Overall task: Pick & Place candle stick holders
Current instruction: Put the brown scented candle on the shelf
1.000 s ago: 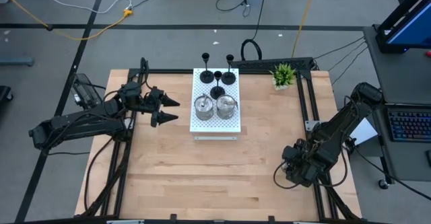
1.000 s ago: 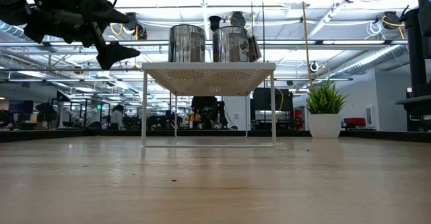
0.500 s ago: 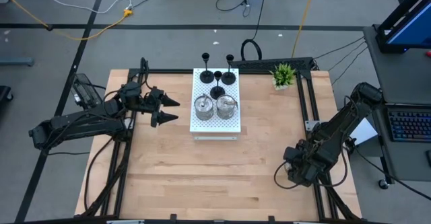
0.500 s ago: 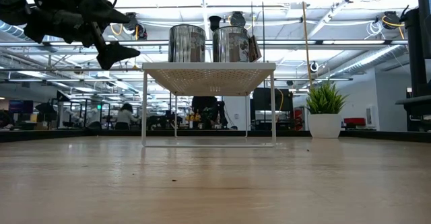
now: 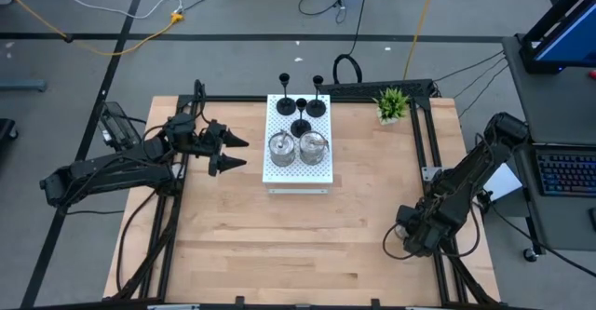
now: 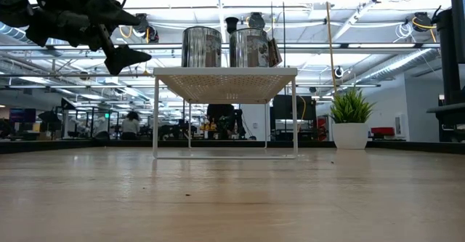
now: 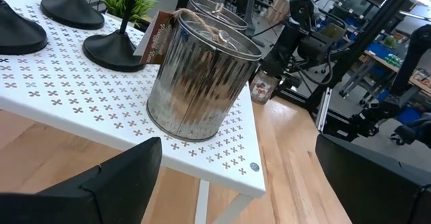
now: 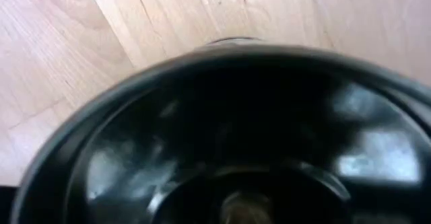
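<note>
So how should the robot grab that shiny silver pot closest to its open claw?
Probably around its ribbed round sides, coming in level from the left, where the open left gripper hovers beside the white board. The nearer silver holder stands upright near the board's edge, so its wall is free; the second silver one sits behind.

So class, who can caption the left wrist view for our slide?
Open left claw faces a silver holder on the white perforated board.

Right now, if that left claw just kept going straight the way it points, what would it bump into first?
Most likely the nearer silver holder on the white board. The left gripper is open and aimed at it from beside the board, though its exact height is hard to judge.
</note>
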### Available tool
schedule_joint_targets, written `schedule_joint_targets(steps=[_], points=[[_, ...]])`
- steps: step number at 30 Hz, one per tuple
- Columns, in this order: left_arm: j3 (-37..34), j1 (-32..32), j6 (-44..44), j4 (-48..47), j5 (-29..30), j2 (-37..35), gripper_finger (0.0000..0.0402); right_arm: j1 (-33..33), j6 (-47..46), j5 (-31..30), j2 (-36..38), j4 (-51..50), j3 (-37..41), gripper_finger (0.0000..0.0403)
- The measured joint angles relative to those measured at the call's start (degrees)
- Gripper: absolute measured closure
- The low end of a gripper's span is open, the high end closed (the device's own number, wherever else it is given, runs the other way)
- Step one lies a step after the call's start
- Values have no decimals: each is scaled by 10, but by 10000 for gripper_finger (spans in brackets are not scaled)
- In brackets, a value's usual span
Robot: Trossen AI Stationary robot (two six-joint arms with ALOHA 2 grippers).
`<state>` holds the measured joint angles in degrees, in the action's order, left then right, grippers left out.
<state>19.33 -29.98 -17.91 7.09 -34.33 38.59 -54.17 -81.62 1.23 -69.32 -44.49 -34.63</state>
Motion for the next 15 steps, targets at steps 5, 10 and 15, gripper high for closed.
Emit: schedule_joint_targets(steps=[5, 10, 15], points=[[0, 0, -1, 0, 0, 0, 2, 2, 0, -18, 16, 4, 2, 9], [0, 0, -5, 0, 0, 0, 2, 2, -2, -39, 34, 15, 4, 9], [0, 0, -4, 0, 0, 0, 2, 2, -1, -53, 38, 28, 4, 9]])
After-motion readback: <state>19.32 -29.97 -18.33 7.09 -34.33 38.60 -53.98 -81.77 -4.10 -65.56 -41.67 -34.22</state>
